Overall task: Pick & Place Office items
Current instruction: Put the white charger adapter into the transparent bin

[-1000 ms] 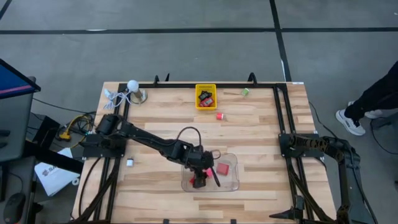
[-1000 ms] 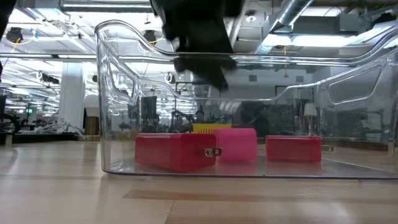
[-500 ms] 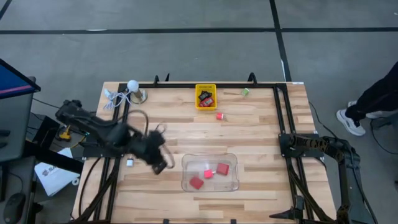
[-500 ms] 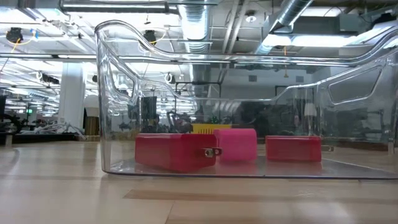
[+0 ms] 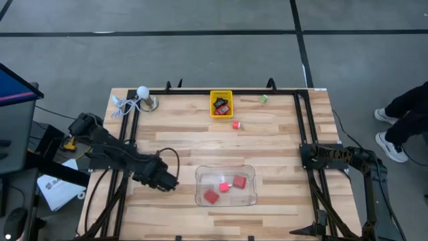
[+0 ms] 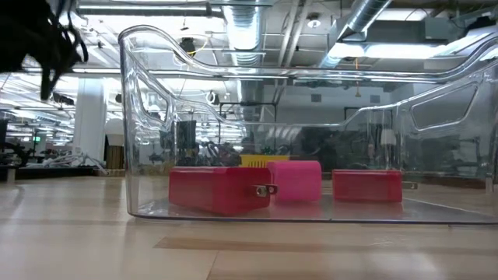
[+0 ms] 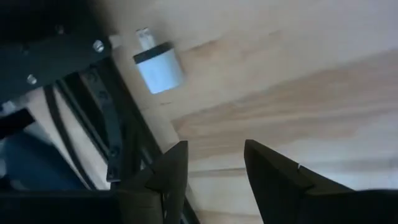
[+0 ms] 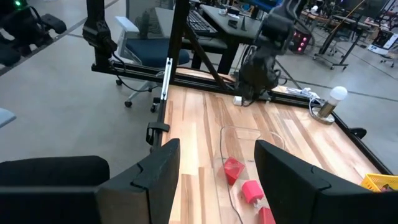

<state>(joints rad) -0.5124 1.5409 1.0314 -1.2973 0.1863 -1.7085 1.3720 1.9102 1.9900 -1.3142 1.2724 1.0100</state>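
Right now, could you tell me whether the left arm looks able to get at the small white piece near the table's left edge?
Probably yes: the left gripper hovers close beside the white piece, fingers apart, with bare wood between them.

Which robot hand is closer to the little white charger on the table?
The left. The left gripper hovers just beside the white charger near the table's left edge. The right gripper waits far off at the table's right side, beyond the clear tray.
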